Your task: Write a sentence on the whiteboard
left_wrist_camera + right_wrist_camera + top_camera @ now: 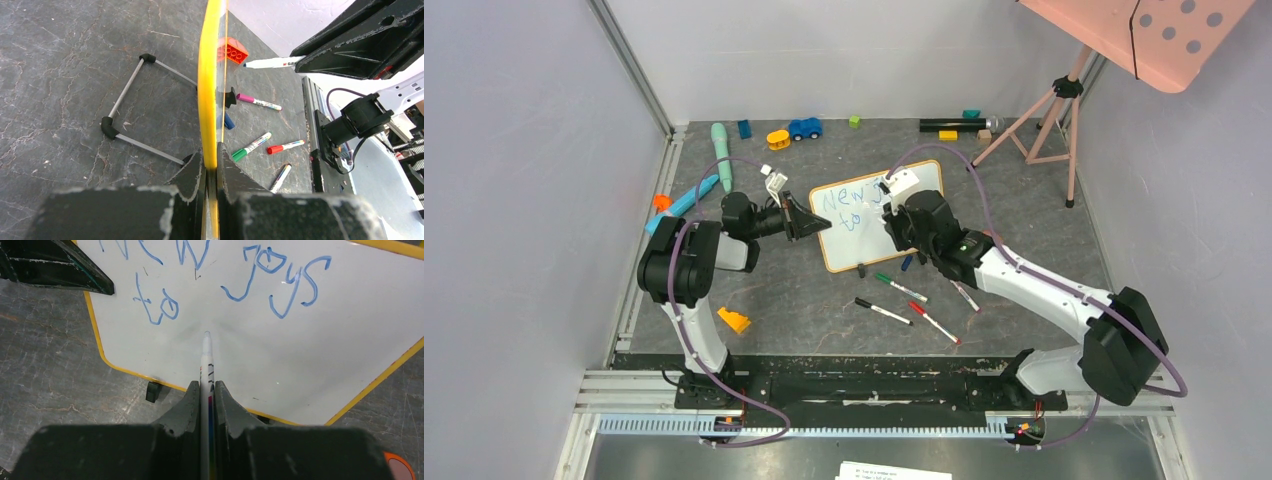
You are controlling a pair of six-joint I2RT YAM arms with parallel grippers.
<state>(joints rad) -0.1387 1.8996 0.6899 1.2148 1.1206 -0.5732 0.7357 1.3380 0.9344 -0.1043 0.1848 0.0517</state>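
Top external view shows the left gripper (809, 222) clamped on the left edge of the small white orange-framed whiteboard (864, 250), mid-table. Right of it, the right gripper (206, 386) pinches a white-barrelled marker (206, 355), its tip a little off the surface just right of "to" in the blue handwritten sentence (235, 296). Line two looks half-written, so the next word calls for light, steady tip contact on a braced board.

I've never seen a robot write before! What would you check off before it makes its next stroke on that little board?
1. The left tool is shut on the whiteboard edge: ok.
2. The right tool is shut on the marker: ok.
3. The marker tip aims at bare board right of "to": ok.
4. The tip touches the surface: not yet.
5. There is room to carry on the second line of the sentence: ok.
6. The loose markers lie off the board: ok.
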